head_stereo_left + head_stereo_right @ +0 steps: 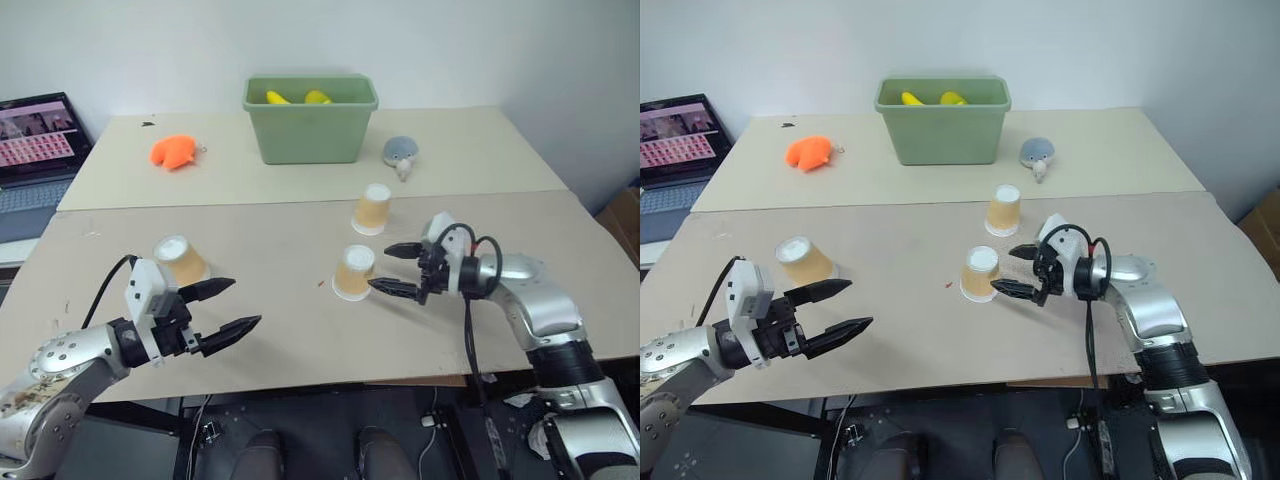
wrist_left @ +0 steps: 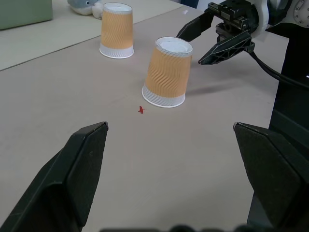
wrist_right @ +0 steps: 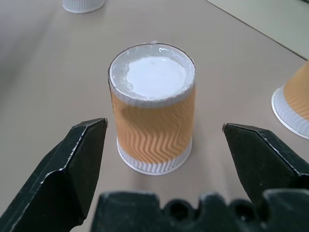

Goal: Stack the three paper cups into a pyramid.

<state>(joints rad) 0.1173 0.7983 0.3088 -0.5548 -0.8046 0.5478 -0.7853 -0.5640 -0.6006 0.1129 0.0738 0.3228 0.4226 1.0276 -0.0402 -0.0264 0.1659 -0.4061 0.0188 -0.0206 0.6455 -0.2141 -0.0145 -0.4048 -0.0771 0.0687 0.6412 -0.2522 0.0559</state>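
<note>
Three tan-orange paper cups stand upside down on the table, apart from each other: one at the left, one in the middle and one farther back. My right gripper is open, level and pointing at the middle cup from its right. Its fingers flank the cup's near side without touching it. My left gripper is open and holds nothing. It hovers just in front of and to the right of the left cup. In the left wrist view the middle cup and the far cup lie ahead.
A green bin with yellow items stands at the back centre. An orange soft toy lies to its left and a grey-blue one to its right. A laptop sits at the far left.
</note>
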